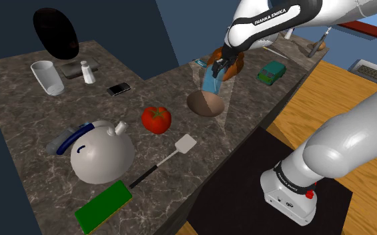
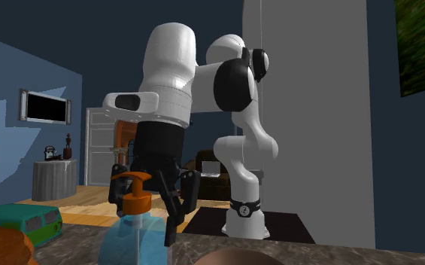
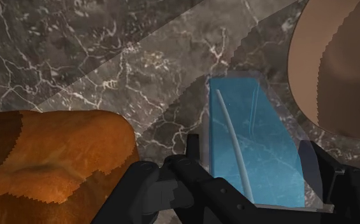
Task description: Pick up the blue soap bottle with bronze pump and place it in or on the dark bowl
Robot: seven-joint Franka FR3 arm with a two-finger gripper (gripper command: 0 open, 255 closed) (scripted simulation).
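My black gripper [image 1: 217, 66] is shut on the blue soap bottle [image 1: 211, 82], which it holds just behind the far rim of the brown bowl [image 1: 205, 104]. In the second exterior view the fingers [image 2: 180, 197] clasp the bottle [image 2: 135, 239] below its orange-bronze pump [image 2: 137, 197]. The wrist view has the translucent blue bottle [image 3: 255, 143] with its dip tube between both fingers [image 3: 194, 153], over the marble counter. There the bowl [image 3: 341, 63] lies just beyond the bottle on one side. I cannot tell whether the bottle's base touches the counter.
A bread loaf [image 3: 44, 159] sits close beside the gripper, opposite the bowl. A green toy van [image 1: 271, 71] stands near the counter's far edge. A tomato [image 1: 156, 118], white spatula [image 1: 175, 155], white kettle [image 1: 100, 152], green block [image 1: 103, 205], phone [image 1: 119, 88] and white cup [image 1: 47, 77] lie toward the shoulder view's left.
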